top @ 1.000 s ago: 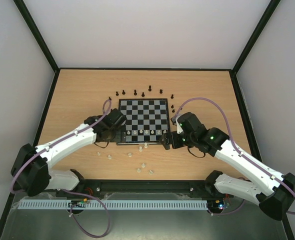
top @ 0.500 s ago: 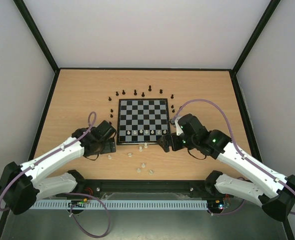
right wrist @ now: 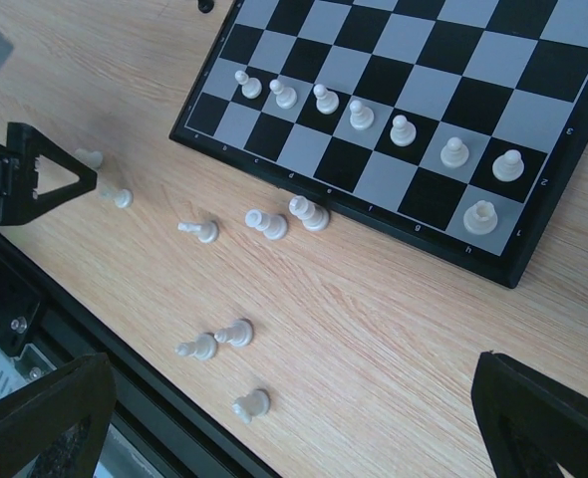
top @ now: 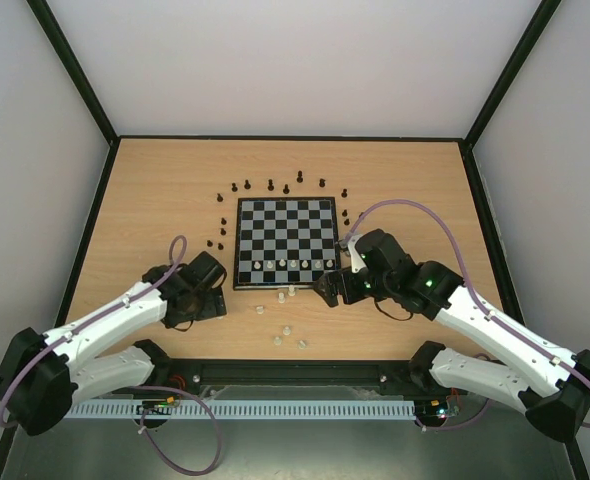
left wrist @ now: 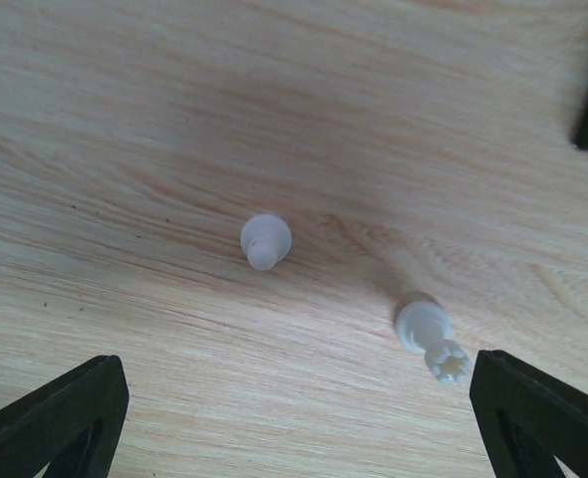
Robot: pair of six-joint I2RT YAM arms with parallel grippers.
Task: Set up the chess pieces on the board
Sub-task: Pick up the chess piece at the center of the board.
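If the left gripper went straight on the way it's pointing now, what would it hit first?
Probably the small white piece, nearly centred ahead of the open left gripper; a crowned white piece sits off to the right. Depth is unclear.

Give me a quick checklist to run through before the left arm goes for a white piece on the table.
1. Left gripper open: ok.
2. Right gripper open, holding nothing: ok.
3. White pawn lined up ahead, between the left fingers: ok.
4. Crowned piece apart from that pawn: ok, though it sits close to one finger.
5. Pawn standing rather than lying: cannot tell.
6. Near row of the board free: ok, only a corner piece there.
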